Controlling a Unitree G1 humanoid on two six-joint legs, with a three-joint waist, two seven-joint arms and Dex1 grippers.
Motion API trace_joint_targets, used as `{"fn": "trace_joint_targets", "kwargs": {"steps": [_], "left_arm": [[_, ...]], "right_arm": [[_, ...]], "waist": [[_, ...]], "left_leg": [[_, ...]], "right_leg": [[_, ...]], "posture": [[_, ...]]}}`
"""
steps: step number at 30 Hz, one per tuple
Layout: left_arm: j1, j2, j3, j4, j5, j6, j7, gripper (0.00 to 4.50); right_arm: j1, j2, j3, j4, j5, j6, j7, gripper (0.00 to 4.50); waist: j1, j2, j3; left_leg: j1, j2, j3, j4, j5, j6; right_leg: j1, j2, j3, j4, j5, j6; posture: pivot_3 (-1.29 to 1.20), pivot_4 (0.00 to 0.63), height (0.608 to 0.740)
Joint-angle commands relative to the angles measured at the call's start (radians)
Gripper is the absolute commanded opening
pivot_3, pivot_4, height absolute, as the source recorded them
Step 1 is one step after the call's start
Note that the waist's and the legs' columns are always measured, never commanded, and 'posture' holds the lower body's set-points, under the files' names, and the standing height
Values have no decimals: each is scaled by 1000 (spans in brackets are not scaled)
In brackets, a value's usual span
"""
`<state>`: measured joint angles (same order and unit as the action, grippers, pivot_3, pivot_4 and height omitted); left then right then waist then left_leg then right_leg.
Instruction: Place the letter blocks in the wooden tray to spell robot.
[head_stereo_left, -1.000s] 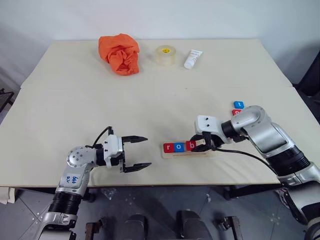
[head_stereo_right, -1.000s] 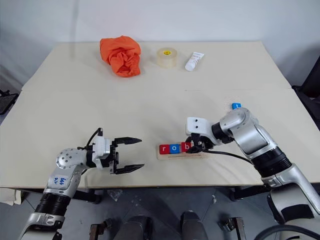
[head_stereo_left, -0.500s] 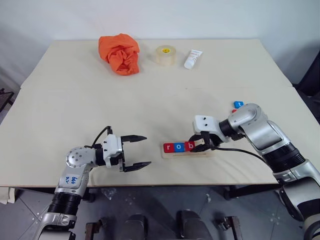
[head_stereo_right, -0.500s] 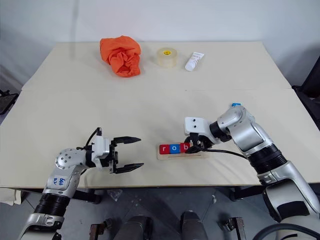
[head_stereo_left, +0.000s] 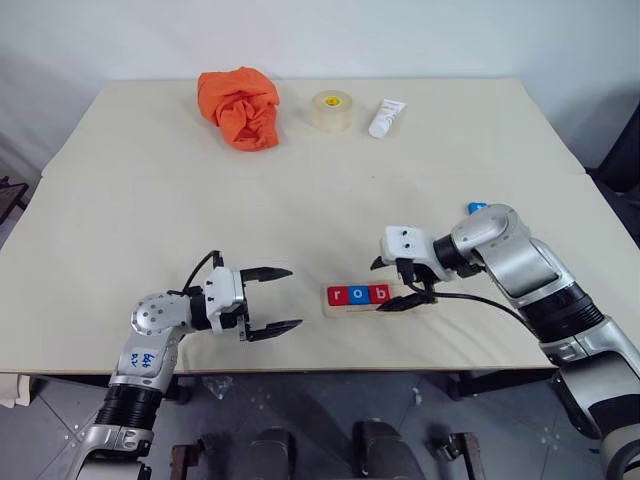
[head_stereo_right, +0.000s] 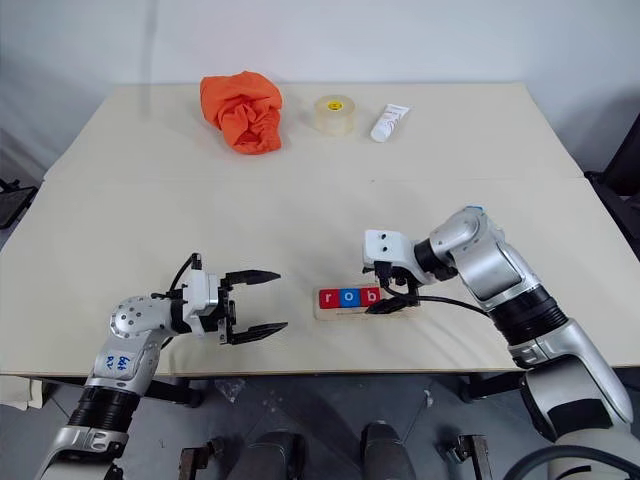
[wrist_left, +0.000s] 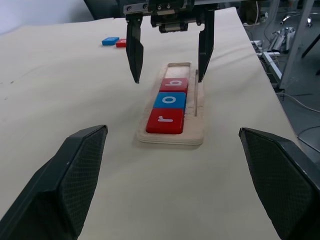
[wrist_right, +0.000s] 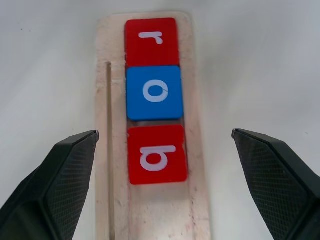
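Note:
The wooden tray (wrist_left: 199, 106) lies near the table's front edge, right of centre. In its slot sit three letter blocks in a row: red "r" (wrist_right: 151, 42), blue "o" (wrist_right: 154, 92) and red "b" (wrist_right: 156, 154). My right gripper (head_stereo_left: 386, 285) hangs open just above the "b", one finger on each side of the tray, touching nothing. Two loose letter blocks, a blue one (wrist_left: 110, 41) and a red one (wrist_left: 121, 43), lie on the table beyond the right arm. Off the tray's "r" end my left gripper (head_stereo_left: 295, 297) stands open and empty, pointing at it.
At the table's far side sit a crumpled orange cloth (head_stereo_left: 240, 105), a roll of clear tape (head_stereo_left: 331, 109) and a white tube (head_stereo_left: 385, 117). The tray's end past the "b" (wrist_right: 150, 210) holds no block.
My right gripper has opened wide and let go of the red "b" block, which stays in the tray beside the "o". The left arm has not moved.

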<state>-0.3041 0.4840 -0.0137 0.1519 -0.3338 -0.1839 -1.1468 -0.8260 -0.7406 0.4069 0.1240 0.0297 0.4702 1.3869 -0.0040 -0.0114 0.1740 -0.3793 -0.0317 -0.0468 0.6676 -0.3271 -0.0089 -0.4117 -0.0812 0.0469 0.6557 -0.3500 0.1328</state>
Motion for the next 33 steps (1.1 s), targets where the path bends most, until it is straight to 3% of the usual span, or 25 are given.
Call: {"fn": "trace_joint_targets", "kwargs": {"steps": [1, 11, 18, 27, 33], "left_arm": [[-6, -2, 5, -16, -7, -12, 10, 4500], [-55, -23, -20, 32, -7, -12, -12, 4500], [-129, -39, -33, 109, -9, -25, -64, 4500], [-183, -42, -32, 183, -8, -41, -115, 4500], [-187, -46, -34, 192, -7, -45, -128, 4500]], "right_arm": [[32, -55, -119, -33, 45, 34, -27, 4478], [283, -66, -621, 66, 194, -66, -347, 4478], [481, -67, -811, 0, 242, -82, -490, 4478], [704, -34, -953, -182, 359, 45, -595, 4478], [729, -36, -952, -219, 394, 87, -629, 4478]], "waist": [[2, 0, 0], [4, 0, 0], [2, 0, 0], [1, 0, 0], [1, 0, 0]], "left_leg": [[0, 0, 0, 0, 0, 0], [-1, -1, -1, 0, 0, 0], [-1, 0, 0, 0, 0, 0], [0, 0, 1, 2, 0, 0], [0, 0, 1, 3, 0, 1]], "right_leg": [[0, 0, -1, 0, 0, 0], [1, 0, -1, 0, 0, 0], [0, 1, 0, 1, 0, 0], [1, 1, 1, 3, 0, 0], [1, 1, 2, 3, 0, 0]], "posture": [[0, 150, 740], [0, 150, 740], [0, 150, 740], [0, 150, 740], [0, 150, 740]]}}
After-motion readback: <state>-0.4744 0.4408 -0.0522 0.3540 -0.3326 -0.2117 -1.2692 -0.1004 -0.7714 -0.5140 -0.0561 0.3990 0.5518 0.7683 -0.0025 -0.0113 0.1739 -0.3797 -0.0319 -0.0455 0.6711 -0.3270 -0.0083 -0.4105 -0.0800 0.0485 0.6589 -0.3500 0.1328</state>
